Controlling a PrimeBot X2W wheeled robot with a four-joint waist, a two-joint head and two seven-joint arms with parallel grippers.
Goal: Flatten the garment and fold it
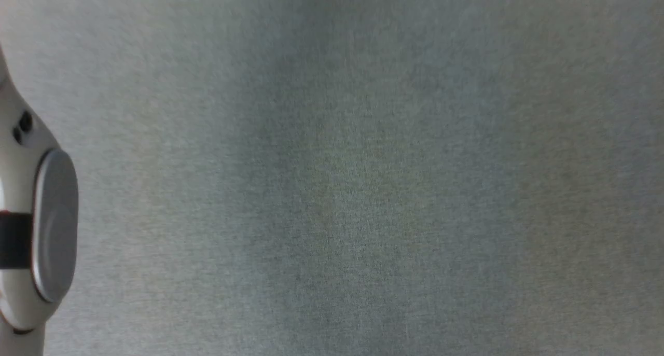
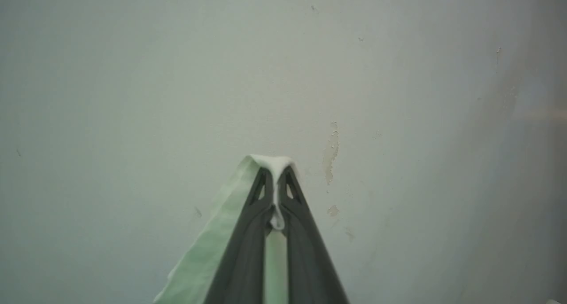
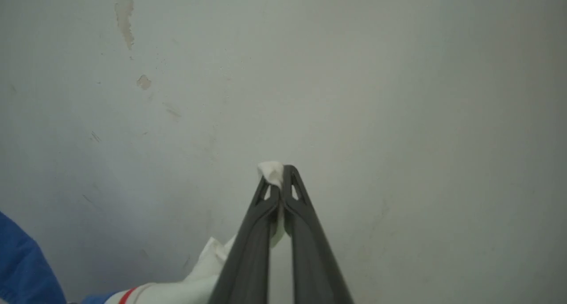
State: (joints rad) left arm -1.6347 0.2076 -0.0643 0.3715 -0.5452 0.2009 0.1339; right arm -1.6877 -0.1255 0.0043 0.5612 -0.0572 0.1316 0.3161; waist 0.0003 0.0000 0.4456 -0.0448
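Scuffed grey surface (image 2: 398, 118) ahead. Left hand (image 2: 275, 173), right hand (image 3: 280, 175) each pinch blue white-sleeved jersey T-shirt (image 3: 177, 288); I'd spread evenly, taut.

One garment (image 3: 186, 290), two pairs of dark fingers (image 2: 243, 251) (image 3: 248, 251), one pale forearm (image 1: 46, 226).

The left gripper (image 2: 275, 173) and the right gripper (image 3: 280, 175) each have both dark fingers pressed together at the tips, pinching a fold of the garment (image 3: 199, 273), while the pale left forearm (image 1: 31, 216) lies along the head view's left edge.
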